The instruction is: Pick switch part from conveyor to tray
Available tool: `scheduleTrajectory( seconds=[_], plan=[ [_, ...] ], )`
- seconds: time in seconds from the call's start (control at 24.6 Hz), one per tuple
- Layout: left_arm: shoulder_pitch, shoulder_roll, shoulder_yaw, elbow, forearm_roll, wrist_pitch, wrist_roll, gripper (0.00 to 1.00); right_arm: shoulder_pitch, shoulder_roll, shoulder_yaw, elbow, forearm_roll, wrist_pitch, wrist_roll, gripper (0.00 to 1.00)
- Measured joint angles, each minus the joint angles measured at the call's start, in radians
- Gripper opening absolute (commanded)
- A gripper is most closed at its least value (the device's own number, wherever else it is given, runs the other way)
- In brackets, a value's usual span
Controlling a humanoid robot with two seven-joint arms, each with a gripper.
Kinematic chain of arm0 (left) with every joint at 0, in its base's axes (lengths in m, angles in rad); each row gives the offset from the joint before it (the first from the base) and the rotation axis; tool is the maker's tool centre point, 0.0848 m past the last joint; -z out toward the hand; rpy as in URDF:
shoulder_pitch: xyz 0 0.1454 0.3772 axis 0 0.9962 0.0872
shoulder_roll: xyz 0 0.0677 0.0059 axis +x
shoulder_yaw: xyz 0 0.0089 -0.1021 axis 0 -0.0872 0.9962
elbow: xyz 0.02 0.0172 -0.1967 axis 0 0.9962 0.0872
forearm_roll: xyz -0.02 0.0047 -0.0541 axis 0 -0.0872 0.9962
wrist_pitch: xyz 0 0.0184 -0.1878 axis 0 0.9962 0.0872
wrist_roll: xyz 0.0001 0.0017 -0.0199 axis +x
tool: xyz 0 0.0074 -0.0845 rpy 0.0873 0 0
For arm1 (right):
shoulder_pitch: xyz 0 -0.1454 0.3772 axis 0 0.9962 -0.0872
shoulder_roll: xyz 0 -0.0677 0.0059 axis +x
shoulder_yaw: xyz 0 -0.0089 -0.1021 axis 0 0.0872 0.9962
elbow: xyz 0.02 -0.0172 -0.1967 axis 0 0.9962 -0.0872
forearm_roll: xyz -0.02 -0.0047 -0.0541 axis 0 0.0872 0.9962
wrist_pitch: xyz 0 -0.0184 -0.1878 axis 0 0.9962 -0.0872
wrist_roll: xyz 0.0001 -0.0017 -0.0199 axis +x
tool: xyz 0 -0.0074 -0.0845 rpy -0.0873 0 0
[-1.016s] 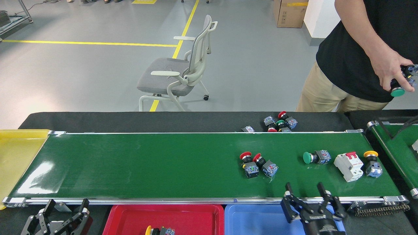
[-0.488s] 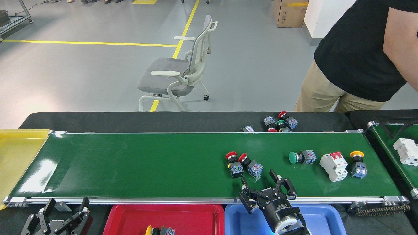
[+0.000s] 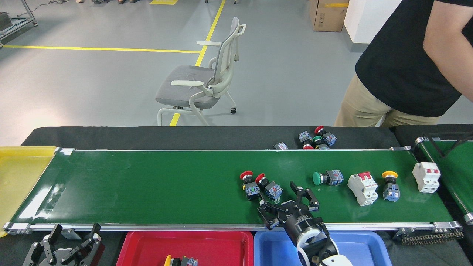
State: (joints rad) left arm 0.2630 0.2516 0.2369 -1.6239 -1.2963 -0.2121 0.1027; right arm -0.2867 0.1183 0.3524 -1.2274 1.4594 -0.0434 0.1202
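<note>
The yellow tray (image 3: 22, 173) at the far left is cut off by the frame edge, and beside it the conveyor (image 3: 147, 188) runs rightward across the view. The left gripper (image 3: 65, 242) sits low in the corner below the near rail, partly cropped at the bottom edge, its dark fingers (image 3: 55, 232) pointing up and spread apart with nothing between them. To its right the red tray (image 3: 147, 242) is cut by the lower edge; only the top of a yellow-capped switch part (image 3: 181, 261) shows inside it. Further right, the blue tray (image 3: 273, 244) is partly covered by the right arm, which rises from the bottom edge over it and leans up and left onto the belt. The right gripper (image 3: 286, 201) hangs over the near part of the belt with its jaws wide apart, gripping nothing. Just beyond its left fingertip lie the two red-capped switch parts (image 3: 260, 184), side by side and touching; whether the fingertip touches the nearer one cannot be told. Right of the fingers, well apart, lie a green-capped switch part (image 3: 327, 177), a white circuit breaker (image 3: 363, 188), a yellow-capped part (image 3: 390, 182) and a second white breaker (image 3: 426, 177) at the belt's end. Behind the far rail a small heap of parts (image 3: 314, 139) holds red-capped and green-capped switch parts. A person (image 3: 410, 62) stands at the upper right, cropped by the frame.
</note>
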Motion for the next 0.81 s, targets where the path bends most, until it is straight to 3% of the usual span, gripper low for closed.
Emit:
scheduleTrajectory(
  seconds=[0.16,0.24,0.28,0.57,0.73,0.77,0.81],
  plan=[
    [-0.006,0.0,0.001,0.004,0.0,0.003,0.0,1.0,-0.063,0.023,0.07,0.083,0.0,0.032,0.0,0.27],
    [-0.007,0.0,0.002,0.004,0.0,0.003,0.0,1.0,-0.069,0.014,0.095,0.088,0.0,0.036,0.0,0.11],
    [-0.007,0.0,0.003,0.004,0.0,0.002,0.0,1.0,-0.069,0.01,0.099,0.091,0.0,0.037,0.001,0.07],
    [-0.007,0.0,0.004,0.004,0.0,-0.005,0.0,1.0,-0.065,0.006,0.105,0.069,-0.002,0.043,0.001,0.03],
    [-0.007,0.0,0.005,0.004,0.0,-0.005,0.0,1.0,-0.016,0.006,0.174,-0.057,-0.003,0.001,0.002,0.03],
    [-0.007,0.0,0.005,0.005,0.0,-0.004,0.0,1.0,0.013,0.005,0.205,-0.101,-0.003,-0.026,0.003,0.05],
    [-0.007,0.0,0.005,0.005,0.0,-0.004,0.0,1.0,0.037,-0.002,0.233,-0.137,-0.003,-0.053,0.003,0.22]
  ],
)
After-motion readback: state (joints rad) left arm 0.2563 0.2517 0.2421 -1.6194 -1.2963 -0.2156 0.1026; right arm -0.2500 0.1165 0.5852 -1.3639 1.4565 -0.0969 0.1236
